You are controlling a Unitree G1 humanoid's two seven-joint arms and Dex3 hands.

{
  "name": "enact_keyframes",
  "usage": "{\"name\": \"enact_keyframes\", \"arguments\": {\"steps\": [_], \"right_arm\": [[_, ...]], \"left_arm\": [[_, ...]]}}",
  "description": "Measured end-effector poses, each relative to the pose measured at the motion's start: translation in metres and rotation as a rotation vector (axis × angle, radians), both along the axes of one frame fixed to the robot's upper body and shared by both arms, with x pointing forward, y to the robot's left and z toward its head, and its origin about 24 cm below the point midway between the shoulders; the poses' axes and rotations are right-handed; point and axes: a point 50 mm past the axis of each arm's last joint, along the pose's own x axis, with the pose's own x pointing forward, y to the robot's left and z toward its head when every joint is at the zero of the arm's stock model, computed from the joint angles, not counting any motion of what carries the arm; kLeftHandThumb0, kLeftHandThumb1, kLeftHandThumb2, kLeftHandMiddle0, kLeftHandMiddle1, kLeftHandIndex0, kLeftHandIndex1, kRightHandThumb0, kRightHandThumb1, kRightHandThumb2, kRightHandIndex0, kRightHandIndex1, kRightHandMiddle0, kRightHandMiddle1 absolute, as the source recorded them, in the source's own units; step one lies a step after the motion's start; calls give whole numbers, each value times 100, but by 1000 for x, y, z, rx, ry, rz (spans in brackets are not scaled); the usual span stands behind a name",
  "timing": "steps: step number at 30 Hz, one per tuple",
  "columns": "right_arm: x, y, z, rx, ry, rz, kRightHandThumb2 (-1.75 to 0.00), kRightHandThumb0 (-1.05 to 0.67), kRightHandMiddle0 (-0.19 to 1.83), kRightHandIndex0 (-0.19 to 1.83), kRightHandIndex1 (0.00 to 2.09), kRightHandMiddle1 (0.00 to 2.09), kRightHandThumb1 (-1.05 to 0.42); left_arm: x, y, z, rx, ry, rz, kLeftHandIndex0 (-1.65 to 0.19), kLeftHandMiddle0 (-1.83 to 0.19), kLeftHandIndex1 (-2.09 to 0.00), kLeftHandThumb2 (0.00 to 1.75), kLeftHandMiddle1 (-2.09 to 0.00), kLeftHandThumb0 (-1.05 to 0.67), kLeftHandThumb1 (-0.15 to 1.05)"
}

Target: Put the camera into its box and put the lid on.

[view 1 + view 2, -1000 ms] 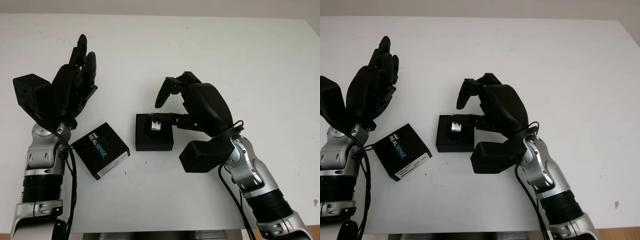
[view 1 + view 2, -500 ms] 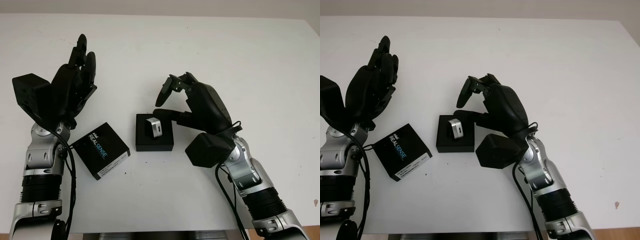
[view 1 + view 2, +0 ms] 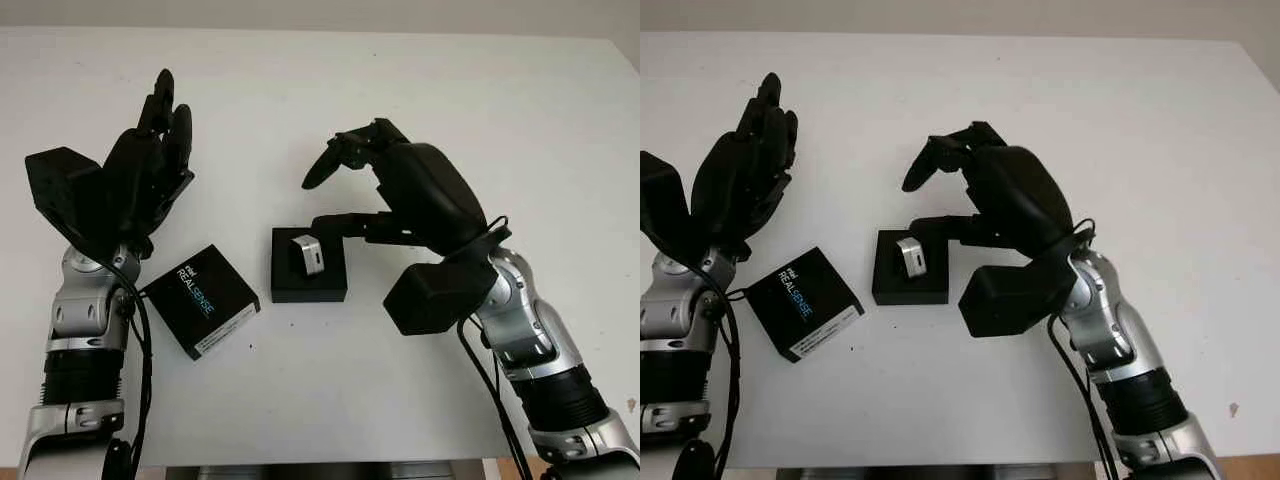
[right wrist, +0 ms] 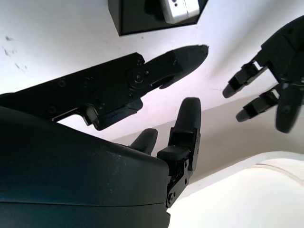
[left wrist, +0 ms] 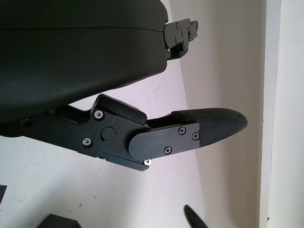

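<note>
A small silver camera (image 3: 308, 253) stands tilted in the open black box (image 3: 309, 281) at the table's middle; it also shows in the right wrist view as the camera (image 4: 179, 8) inside the box (image 4: 137, 16). The black lid (image 3: 201, 301), printed REALSENSE, lies flat on the table left of the box. My right hand (image 3: 345, 190) hovers above and just right of the box, open, holding nothing. My left hand (image 3: 160, 125) is raised above the table, up and left of the lid, open and apart from it.
The white table (image 3: 330, 90) stretches out behind both hands and to the right. Its front edge (image 3: 300, 462) runs close below the lid and box. A small dark speck (image 3: 631, 405) marks the far right.
My right hand has let go of the camera and lifted up and to the right, away from the box. The camera now stands free in the box. My left hand has not moved.
</note>
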Motion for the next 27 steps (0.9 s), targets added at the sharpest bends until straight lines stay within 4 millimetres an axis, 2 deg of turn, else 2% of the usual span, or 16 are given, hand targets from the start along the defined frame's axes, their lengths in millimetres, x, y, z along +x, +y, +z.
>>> {"name": "enact_keyframes", "arguments": {"steps": [5, 10, 22, 27], "right_arm": [[-3, -2, 9, -78, -9, 14, -5, -69, 27, -2, 78, 73, -86], [-1, -4, 22, -189, -77, 50, -5, -52, 32, -2, 75, 70, -84], [11, 1, 39, -336, -139, 83, -5, -59, 36, 0, 77, 75, -86], [9, 8, 36, -413, -136, 82, -5, -67, 42, 12, 58, 67, -88]], "left_arm": [[0, -1, -1, 3, 8, 1, 19, 19, 0, 61, 0, -83, 105], [0, -2, 0, 8, 7, -3, 19, 19, 0, 62, 0, -81, 105], [-1, -3, 3, 6, -6, 8, 19, 19, 0, 62, 0, -81, 105], [0, -4, 2, -2, -6, 12, 19, 19, 0, 61, 0, -82, 105]]}}
